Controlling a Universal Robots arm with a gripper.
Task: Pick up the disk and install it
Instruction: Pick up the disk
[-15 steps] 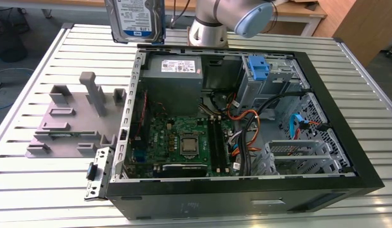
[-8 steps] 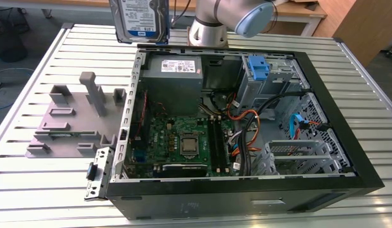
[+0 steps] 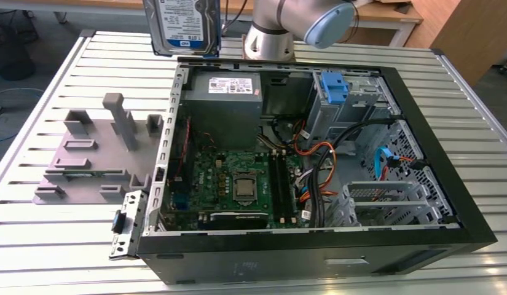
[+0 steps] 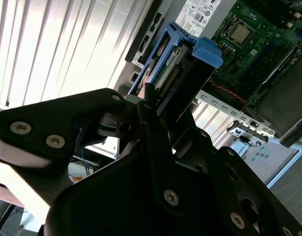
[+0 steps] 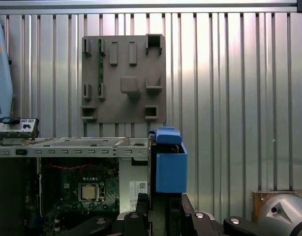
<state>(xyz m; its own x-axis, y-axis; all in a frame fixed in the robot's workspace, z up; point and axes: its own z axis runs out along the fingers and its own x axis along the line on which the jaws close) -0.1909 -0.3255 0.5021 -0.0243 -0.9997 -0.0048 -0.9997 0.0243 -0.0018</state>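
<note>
The disk [image 3: 186, 27], a silver drive with a white-and-blue label in a blue carrier, hangs upright in the air above the table, just behind the back left corner of the open computer case [image 3: 450, 184]. In both wrist views my gripper [image 4: 166, 105] [image 5: 163, 204] is shut on the disk [image 4: 178, 64], its black fingers clamped on the drive's two flat sides. The blue carrier end [image 5: 169, 164] points away from the wrist, toward the case and table below.
Inside the case lie a grey power-supply box [image 3: 228, 92], a green motherboard [image 3: 236, 178], cables and a drive bay holding a lone blue bracket [image 3: 334, 86]. A grey fixture plate [image 3: 89, 153] sits on the slatted metal table [image 3: 56, 246]. The arm's base [image 3: 274, 37] stands behind the case.
</note>
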